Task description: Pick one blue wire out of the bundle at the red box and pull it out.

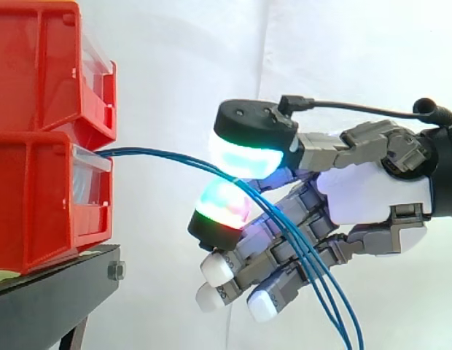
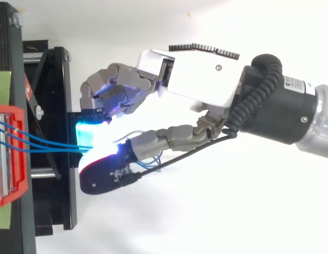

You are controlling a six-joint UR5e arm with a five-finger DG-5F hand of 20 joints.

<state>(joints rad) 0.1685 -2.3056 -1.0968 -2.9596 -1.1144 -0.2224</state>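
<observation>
Pinching the blue wires (image 1: 153, 153) between its glowing pads (image 1: 248, 157) just off the front of the lower red box (image 1: 44, 204), the hand (image 1: 372, 193) seems clamped on several at once, so a pull could drag them all out rather than one

A white curtain (image 1: 335, 65) with soft vertical folds hangs behind, brightly and evenly lit. At lower left stands a black stand (image 1: 44, 310) with a steel bolt (image 1: 116, 271) at its corner. Seen from above, its dark frame runs down the left edge, bearing green tape (image 2: 1, 87), over a plain white surface (image 2: 217, 222).
</observation>
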